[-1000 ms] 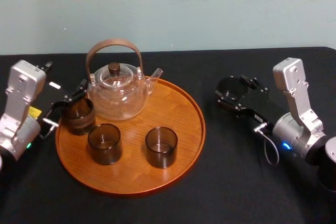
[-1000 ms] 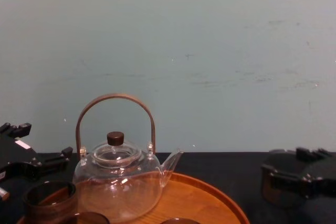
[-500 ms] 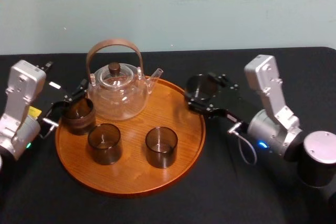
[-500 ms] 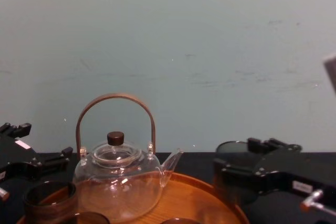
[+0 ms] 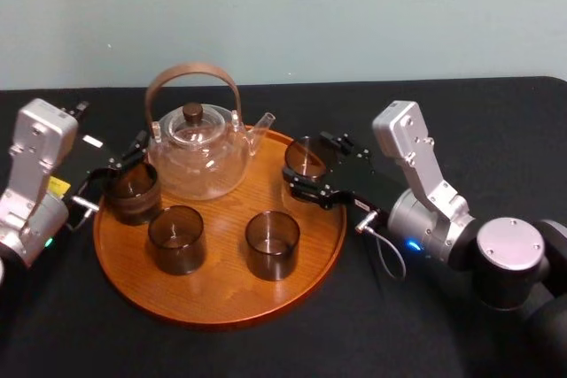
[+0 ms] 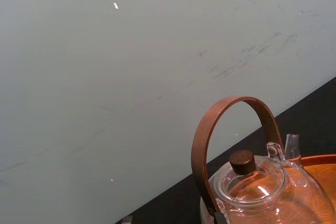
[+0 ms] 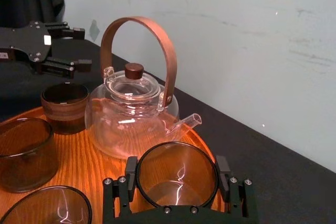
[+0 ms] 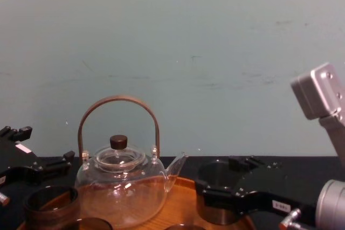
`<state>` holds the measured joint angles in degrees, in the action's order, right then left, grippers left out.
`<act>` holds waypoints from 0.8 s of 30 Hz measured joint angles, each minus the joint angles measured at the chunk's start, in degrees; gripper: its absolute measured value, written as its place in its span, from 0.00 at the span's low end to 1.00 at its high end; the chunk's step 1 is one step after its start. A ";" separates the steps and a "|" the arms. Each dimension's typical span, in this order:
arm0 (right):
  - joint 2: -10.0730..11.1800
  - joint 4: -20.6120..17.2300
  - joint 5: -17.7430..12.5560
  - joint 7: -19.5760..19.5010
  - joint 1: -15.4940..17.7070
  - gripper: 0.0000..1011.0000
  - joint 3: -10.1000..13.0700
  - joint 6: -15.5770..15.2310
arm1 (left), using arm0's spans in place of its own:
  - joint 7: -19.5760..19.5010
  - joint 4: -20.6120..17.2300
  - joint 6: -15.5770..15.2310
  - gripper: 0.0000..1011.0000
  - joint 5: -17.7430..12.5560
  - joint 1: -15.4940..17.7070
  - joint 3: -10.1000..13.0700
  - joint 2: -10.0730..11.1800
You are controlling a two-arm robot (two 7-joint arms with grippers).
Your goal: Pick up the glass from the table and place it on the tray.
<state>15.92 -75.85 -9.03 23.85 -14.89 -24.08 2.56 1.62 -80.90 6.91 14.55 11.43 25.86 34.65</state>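
Brown glass (image 7: 177, 179) clamped in right gripper (image 5: 312, 165) fingers over tray (image 5: 221, 303) right side, where space free; left gripper (image 5: 113, 173) parked, fingers wide.

Smoky brown glass (image 5: 304, 158), upright, over the right side of the round orange-brown wooden tray (image 5: 221, 294)

The left arm (image 5: 34, 158) & right arm (image 5: 423, 176) are showing silver-grey; left gripper (image 5: 122, 164), right gripper (image 7: 177, 177) black w/ screws (image 7: 164, 210). Grey cable (image 5: 387, 258) is looping by blue LED (image 5: 410, 244).
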 joint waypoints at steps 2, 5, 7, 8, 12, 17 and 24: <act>-0.29 0.81 0.19 -0.06 -0.41 0.90 -0.25 0.13 | 0.00 0.00 0.00 0.99 0.00 0.00 0.00 0.00; -0.59 1.96 0.42 -0.13 -1.01 0.90 -0.48 0.39 | 0.00 0.00 0.00 0.99 0.00 0.00 0.00 0.00; -0.70 2.37 0.52 -0.14 -1.24 0.90 -0.57 0.48 | 0.00 0.00 0.00 0.99 0.00 0.00 0.00 0.00; -0.80 2.70 0.58 -0.16 -1.40 0.90 -0.63 0.53 | 0.00 0.00 0.00 0.99 0.00 0.00 0.00 0.00; -1.27 4.21 0.80 -0.19 -2.27 0.90 -0.81 1.14 | 0.00 0.00 0.00 0.99 0.00 0.00 0.00 0.00; -1.73 5.35 1.09 -0.45 -2.79 0.90 -0.89 1.60 | 0.00 0.00 0.00 0.99 0.00 0.00 0.00 0.00; -1.99 6.07 1.52 -0.84 -3.07 0.90 -0.99 1.68 | 0.00 0.00 0.00 0.99 0.00 0.00 0.00 0.00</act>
<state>13.93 -69.79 -7.51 23.01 -17.96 -25.08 4.23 1.62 -80.90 6.90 14.55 11.43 25.86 34.65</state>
